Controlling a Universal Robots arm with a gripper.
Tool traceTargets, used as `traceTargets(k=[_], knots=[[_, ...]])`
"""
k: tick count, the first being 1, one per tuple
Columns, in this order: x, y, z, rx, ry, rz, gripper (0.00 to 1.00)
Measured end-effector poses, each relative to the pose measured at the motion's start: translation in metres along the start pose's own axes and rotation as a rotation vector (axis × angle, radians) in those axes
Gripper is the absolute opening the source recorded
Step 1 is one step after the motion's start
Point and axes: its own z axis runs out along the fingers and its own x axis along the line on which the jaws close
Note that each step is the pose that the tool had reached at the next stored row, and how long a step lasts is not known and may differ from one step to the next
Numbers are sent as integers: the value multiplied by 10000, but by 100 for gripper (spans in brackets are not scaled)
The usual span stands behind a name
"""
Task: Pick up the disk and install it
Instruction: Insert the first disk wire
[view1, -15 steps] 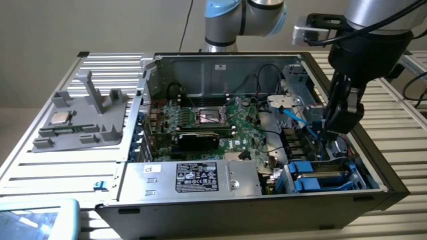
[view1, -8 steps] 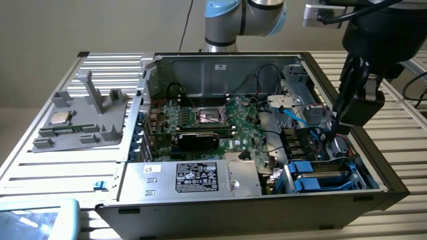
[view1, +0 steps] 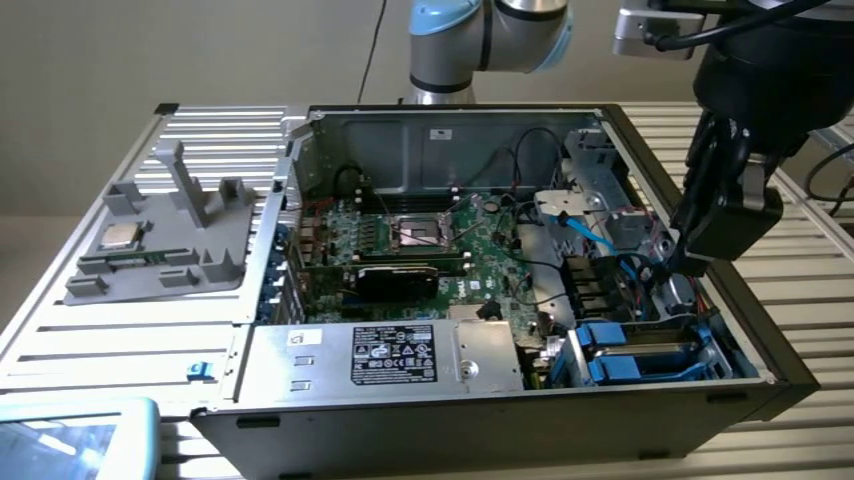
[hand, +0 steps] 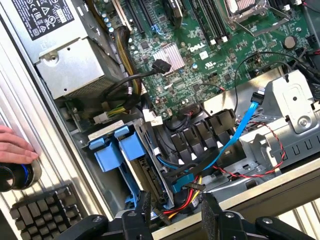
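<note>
One gripper (view1: 697, 255) (hand: 176, 201) hangs at the rim of the open computer case (view1: 747, 395), on the exterior view's right, with nothing between its jaws; they stand spread, both black fingers (hand: 144, 207) apart over a bundle of red and yellow wires (hand: 186, 200). Just beside them the disk (view1: 641, 352) (hand: 132, 165) sits edge-on in the drive bay at the case's corner, its bright blue frame and end tabs turned outward and free of the jaws. A blue cable (hand: 239, 131) curves past the bay toward the green motherboard (view1: 427, 235) (hand: 200, 65). The grey power supply box (view1: 400, 355) (hand: 70, 60) with its black label lies near the disk, along the same case wall. On the slatted worktop (view1: 120, 335), well apart on the exterior view's left, a grey fixture (view1: 167, 240) carries a small square chip (view1: 120, 237). A person's hand (hand: 15, 147) rests on the slats outside the case.
</note>
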Motion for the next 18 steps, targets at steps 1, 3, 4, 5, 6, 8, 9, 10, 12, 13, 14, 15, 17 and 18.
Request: traceTargets(k=[1,3,4,5,6,8,9,10,12,13,14,15,17,18], knots=[[0,0,0,0,0,0,53],[0,0,0,0,0,0,53],[0,0,0,0,0,0,53],[0,0,0,0,0,0,53],[0,0,0,0,0,0,53],[0,0,0,0,0,0,53],[0,0,0,0,0,0,53],[0,1,0,1,3,1,53],[11,-1,1,8,7,-2,53],[29,-9,1,7,4,-6,53],[46,-17,3,5,-1,-13,53],[65,-26,3,3,-7,-19,53],[93,-40,5,-17,-47,-37,53],[96,-42,5,-22,-60,-87,53]])
